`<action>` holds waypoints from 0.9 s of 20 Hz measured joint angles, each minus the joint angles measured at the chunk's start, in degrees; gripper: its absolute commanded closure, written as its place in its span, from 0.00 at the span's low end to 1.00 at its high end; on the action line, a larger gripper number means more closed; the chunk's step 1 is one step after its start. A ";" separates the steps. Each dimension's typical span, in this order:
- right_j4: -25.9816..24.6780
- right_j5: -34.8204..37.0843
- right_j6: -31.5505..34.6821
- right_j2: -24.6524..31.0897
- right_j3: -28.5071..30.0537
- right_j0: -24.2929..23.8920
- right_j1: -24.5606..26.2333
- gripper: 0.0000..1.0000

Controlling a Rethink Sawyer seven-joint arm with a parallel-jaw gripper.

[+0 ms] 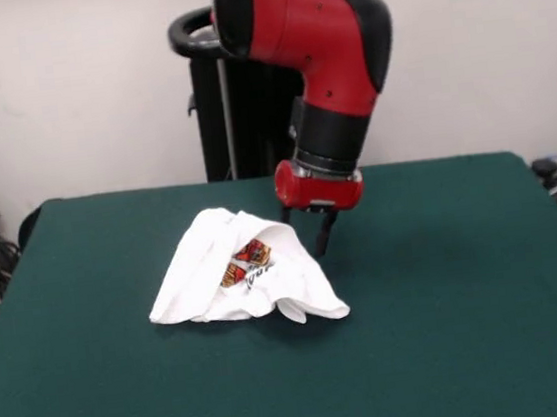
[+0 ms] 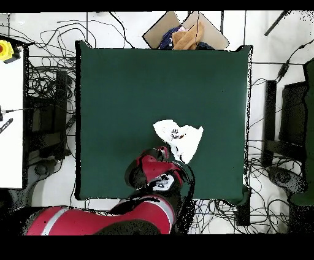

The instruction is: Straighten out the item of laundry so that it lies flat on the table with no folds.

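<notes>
The T-shirt (image 1: 244, 279) lies bunched on the table (image 1: 448, 280), print half buried in folds; the gripper (image 1: 306, 230) hangs just behind its far edge, prongs apart, empty, seemingly placed to pinch that edge.

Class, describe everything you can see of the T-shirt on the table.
The T-shirt is small, white, soft cloth, crumpled into a folded heap, so only part of its red, yellow and black print shows. It lies on the green table, toward the robot's side. The gripper stands just beside its far edge; contact is unclear.
</notes>
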 measured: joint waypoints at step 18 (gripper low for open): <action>0.07 32.83 0.00 4.47 0.06 -6.89 -12.98 0.00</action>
